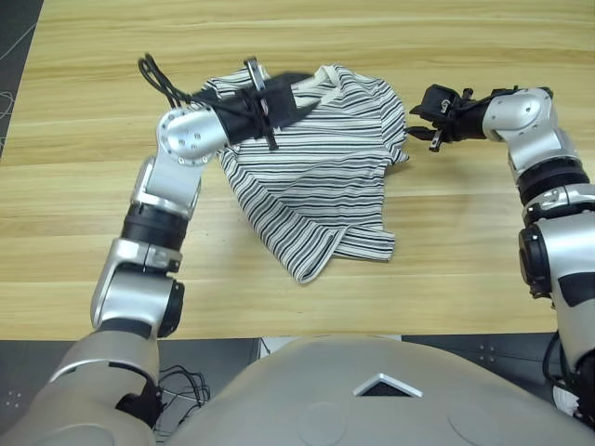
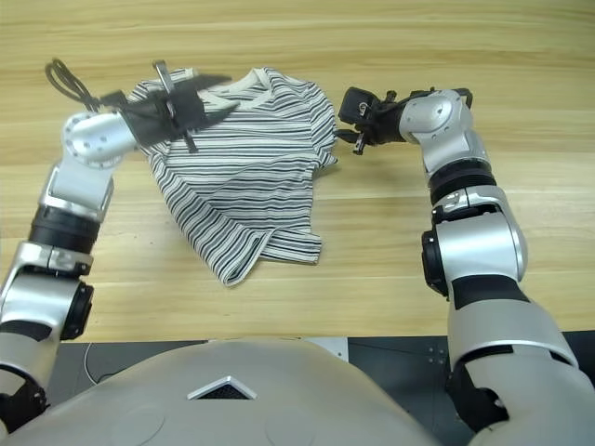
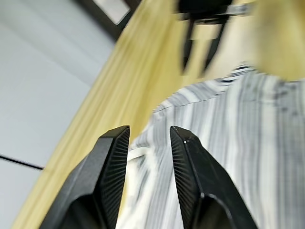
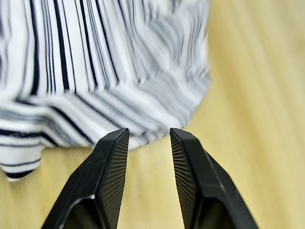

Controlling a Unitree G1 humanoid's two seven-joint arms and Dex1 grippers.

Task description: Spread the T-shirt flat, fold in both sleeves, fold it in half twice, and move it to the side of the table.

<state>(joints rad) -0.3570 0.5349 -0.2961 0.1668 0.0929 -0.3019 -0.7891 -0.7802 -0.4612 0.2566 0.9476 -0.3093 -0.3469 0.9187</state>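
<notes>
1. We see the T-shirt point(image 1: 316, 177) as thin, soft knit cloth, matt and rumpled into loose folds.
2. The table point(image 1: 465, 56) looks to us like pale wood, smooth, with plain grain and a faint satin sheen.
3. On the left gripper point(image 3: 149, 133) and right gripper point(image 4: 149, 133) we see matt black plastic fingers with finely ribbed inner faces.

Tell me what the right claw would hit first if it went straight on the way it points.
Probably the striped T-shirt: its edge lies just ahead of the open right claw, though height is hard to judge.
</notes>
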